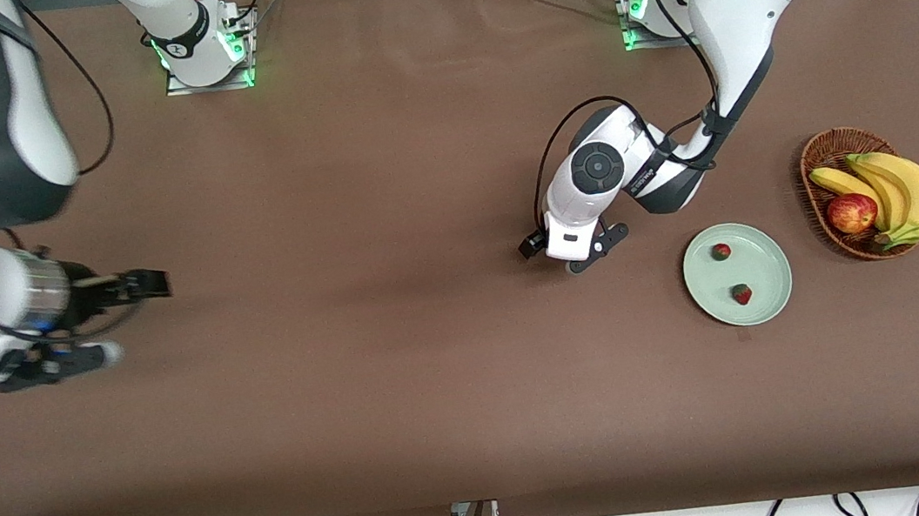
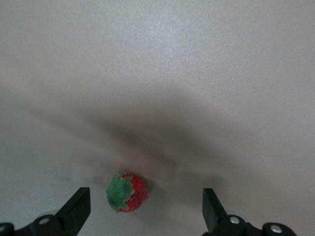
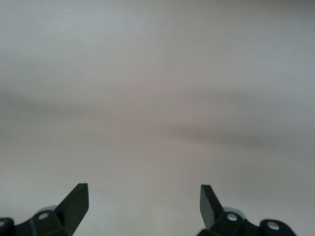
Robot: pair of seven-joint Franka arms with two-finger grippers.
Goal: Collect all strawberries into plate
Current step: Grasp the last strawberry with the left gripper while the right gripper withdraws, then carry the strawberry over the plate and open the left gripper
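Note:
Two strawberries (image 1: pixel 721 251) (image 1: pixel 743 293) lie on the pale green plate (image 1: pixel 762 260). A third strawberry (image 2: pixel 127 192) lies on the brown table, seen only in the left wrist view, between the open fingers of my left gripper (image 2: pixel 145 201). In the front view it is hidden under the left gripper (image 1: pixel 594 250), which hangs low over the table beside the plate, toward the right arm's end. My right gripper (image 1: pixel 129 318) is open and empty over bare table near the right arm's end; it also shows in the right wrist view (image 3: pixel 143 189).
A brown wicker basket (image 1: pixel 828 151) with bananas (image 1: pixel 898 187) and a red apple (image 1: pixel 851 212) stands beside the plate toward the left arm's end of the table.

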